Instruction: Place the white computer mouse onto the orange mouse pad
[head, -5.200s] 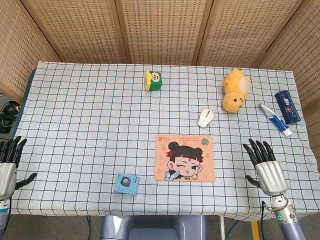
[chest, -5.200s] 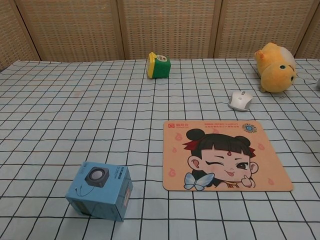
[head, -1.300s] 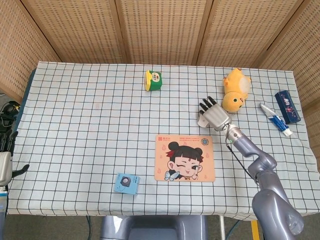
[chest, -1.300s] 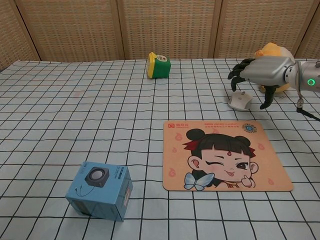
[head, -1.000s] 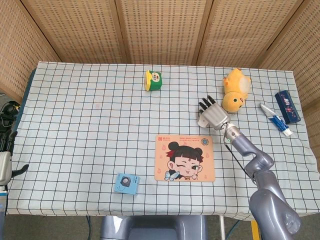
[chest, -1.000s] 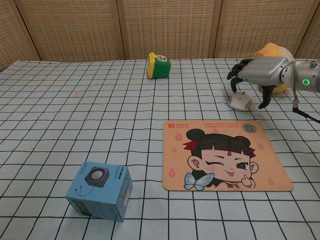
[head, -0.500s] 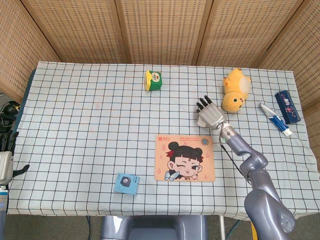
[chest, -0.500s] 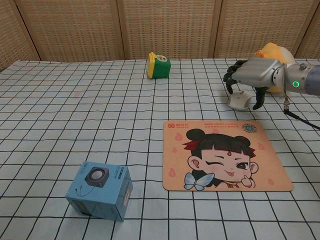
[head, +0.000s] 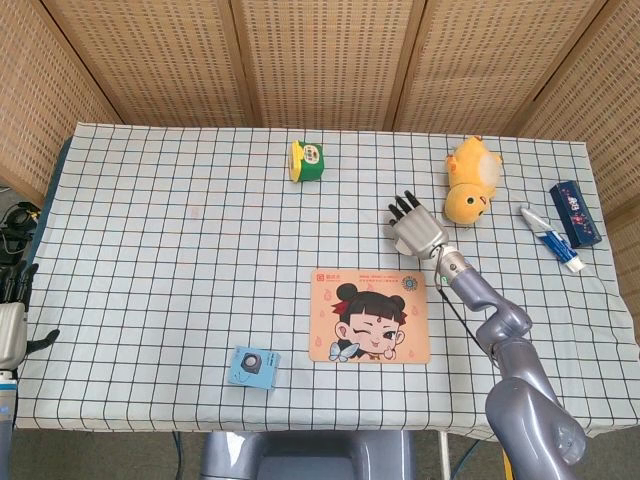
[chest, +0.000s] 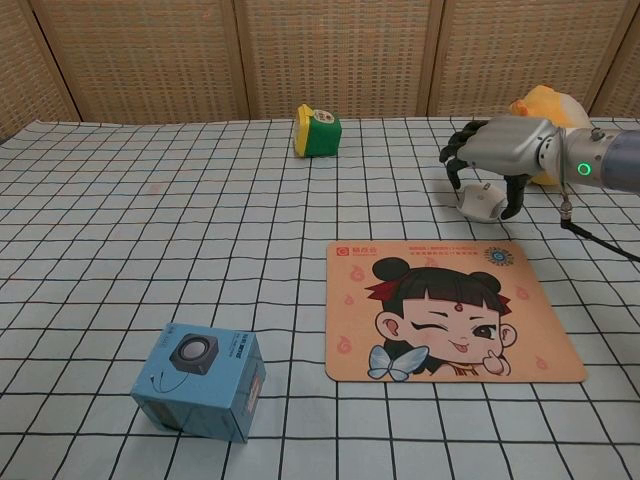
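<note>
- Mouse is seen on the table, just beyond the far edge of the mouse pad, toward the right.
- Right hand is arched over it, fingers curled down on both sides; an actual grasp cannot be told.
- Left hand is held released at the table's near left edge.

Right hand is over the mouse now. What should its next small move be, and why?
Probably close the fingers onto the white mouse and lift slightly. In the chest view the right hand arches over the mouse, fingers curled down on both sides, but a firm grip isn't evident, and the mouse sits on the cloth beyond the orange mouse pad.
</note>
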